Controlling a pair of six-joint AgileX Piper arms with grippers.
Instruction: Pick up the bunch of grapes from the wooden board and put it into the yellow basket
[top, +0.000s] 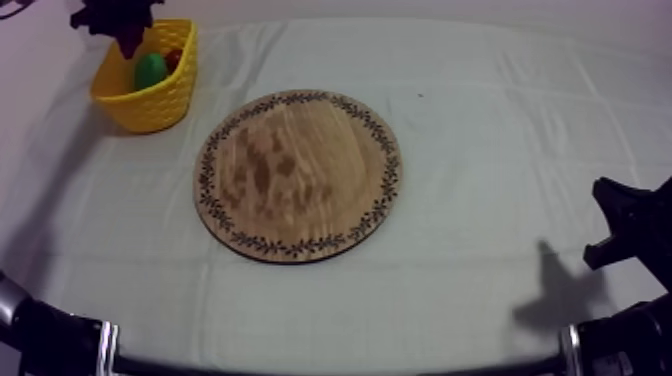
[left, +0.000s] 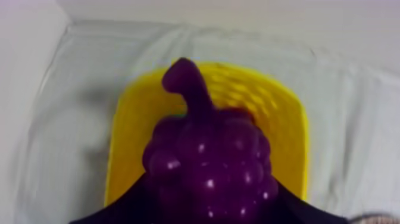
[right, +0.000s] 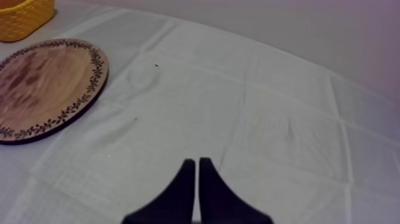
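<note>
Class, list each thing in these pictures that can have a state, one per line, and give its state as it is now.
bunch of grapes: held up above the yellow basket.
left claw: shut on the bunch of grapes.
right claw: shut on nothing, over the cloth.
yellow basket: upright, holding a pear and a small red fruit.
wooden board: flat on the cloth, bare.
</note>
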